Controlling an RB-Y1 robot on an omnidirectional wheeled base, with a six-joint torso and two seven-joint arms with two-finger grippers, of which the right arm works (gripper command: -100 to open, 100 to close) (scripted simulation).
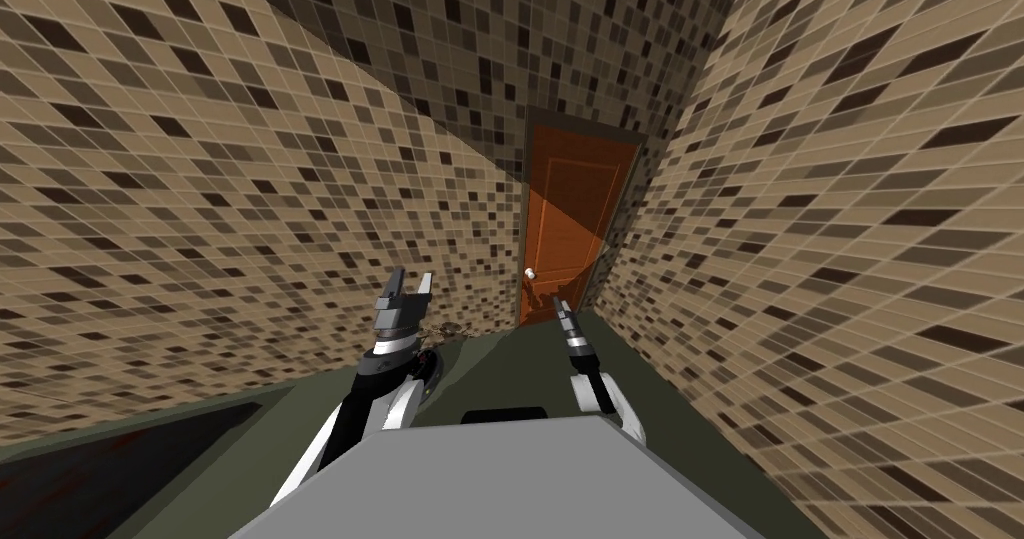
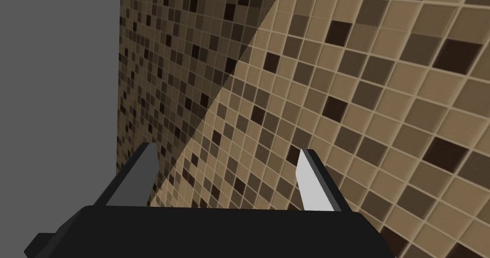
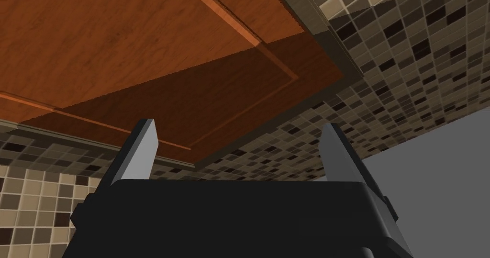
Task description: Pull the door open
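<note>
Reddish-brown wood with a raised panel outline makes up the door [image 1: 575, 228], which stands in a dark frame [image 1: 632, 203] in the wall ahead, beside the corner with the right-hand wall. Its leaf lies flush within that frame. A small white knob [image 1: 529, 275] sits at the door's left edge, in the lower part of the leaf. Mosaic tiled walls [image 1: 200, 163] in tan, brown and near-black stand ahead and to the right, above a dull green-grey floor [image 1: 520, 363]. The robot's right gripper [image 1: 563, 308] reaches forward over the floor toward the foot of the door, near the knob and a little lower than it, but apart from it. In the right wrist view, the right gripper [image 3: 239, 125] has its two blades spread wide with nothing between them. They point up at the door's [image 3: 143, 54] panelled face and the frame's [image 3: 330, 39] corner, and touch neither. The left gripper [image 1: 409, 285] is held up in front of the door's wall, level with the right one and well apart from the door. In the left wrist view, the left gripper [image 2: 227, 150] also has its blades parted and empty.
</note>
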